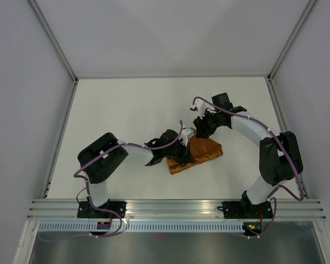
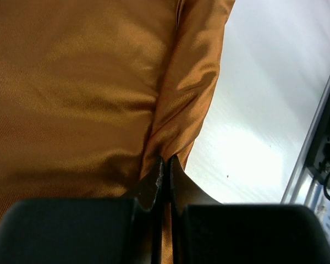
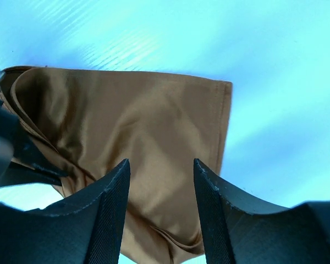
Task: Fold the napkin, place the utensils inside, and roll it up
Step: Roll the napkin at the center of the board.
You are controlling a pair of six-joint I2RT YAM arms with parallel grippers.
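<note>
One pinch is set: the left hand (image 2: 166,165) clamps shut on a fold of the napkin (image 1: 203,153), lying mid-tabletop (image 1: 126,110) toward the near edge. Meanwhile the right hand (image 3: 160,165) hovers over it, jaws apart, empty. Draw the fold across low, edges matched.

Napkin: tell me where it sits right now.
In the top view the napkin lies folded near the middle of the table. The left gripper pinches its left part, and the open right gripper hovers over its far side.
</note>
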